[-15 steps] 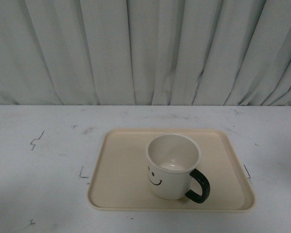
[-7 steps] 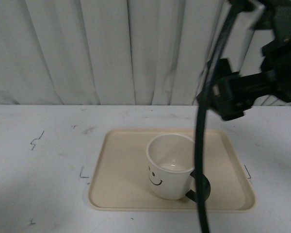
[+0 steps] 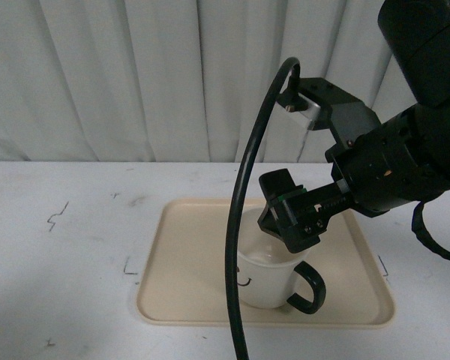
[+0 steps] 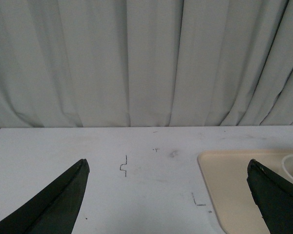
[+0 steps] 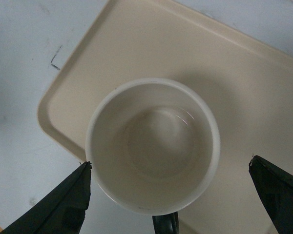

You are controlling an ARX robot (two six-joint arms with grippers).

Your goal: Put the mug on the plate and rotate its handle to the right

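Mug (image 3: 264, 283) stands upright on the plate (image 3: 184, 289), low and right of centre in my front view, with its handle (image 3: 310, 289) pointing toward the frame's lower right. I see the right gripper (image 3: 289, 216) hanging just above the mug's rim, jaws spread wider than the mug and holding nothing. A black cable (image 3: 236, 225) arcs down the middle of the frame. My left wrist camera shows the left gripper (image 4: 167, 163) also spread wide and empty, over the white table (image 4: 136, 195).

one mug (image 3: 264, 285), one plate (image 3: 187, 259), one handle (image 3: 310, 288)
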